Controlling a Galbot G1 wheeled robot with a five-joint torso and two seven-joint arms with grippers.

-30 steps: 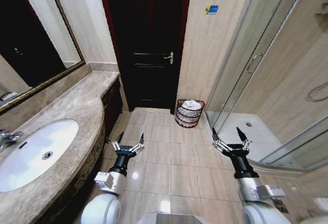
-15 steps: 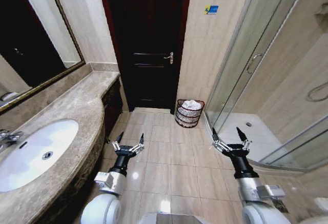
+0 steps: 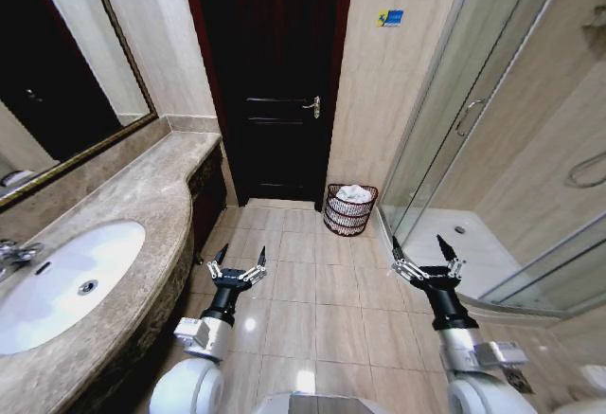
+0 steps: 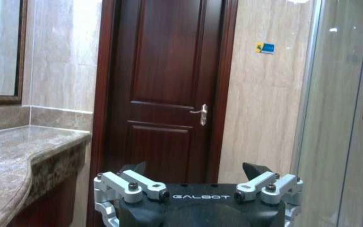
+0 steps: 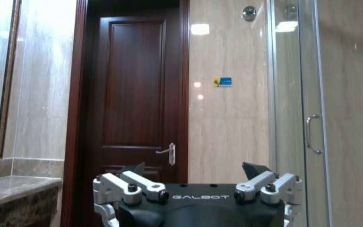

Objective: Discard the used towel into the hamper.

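The hamper [image 3: 349, 212], a dark reddish-brown wire basket, stands on the floor tiles by the wall between the door and the shower. A white towel [image 3: 354, 192] lies bunched in its top. My left gripper [image 3: 238, 257] hangs open over the floor beside the vanity, well short of the hamper. On the other side, my right gripper [image 3: 426, 247] is open too, near the shower threshold, with nothing in it. In each wrist view the open fingers [image 4: 135, 168] [image 5: 255, 169] point toward the door wall.
A marble counter [image 3: 142, 206] with a white sink [image 3: 66, 281] runs along the left, under a framed mirror [image 3: 57, 73]. The dark wooden door [image 3: 270, 82] is shut ahead. A glass shower enclosure [image 3: 492, 149] fills the right. Tiled floor [image 3: 312, 281] lies between.
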